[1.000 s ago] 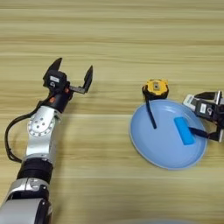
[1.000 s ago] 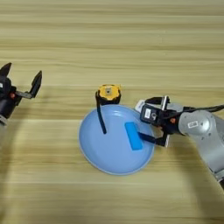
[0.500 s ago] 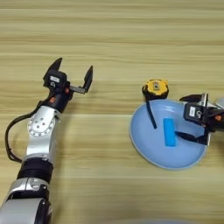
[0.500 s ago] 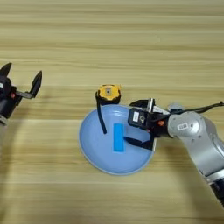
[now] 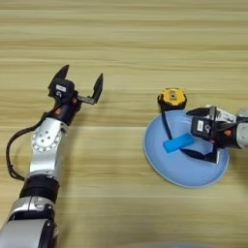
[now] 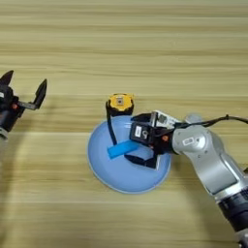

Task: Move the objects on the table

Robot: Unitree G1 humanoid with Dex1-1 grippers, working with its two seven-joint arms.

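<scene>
right arm [image 5: 237, 135] cut off at frame edge, tape measure [image 6: 119, 103] markings unreadable

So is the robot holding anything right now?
No. The right gripper is open over the plate, its fingers beside the blue block, not closed on it. The left gripper is open and empty.
</scene>
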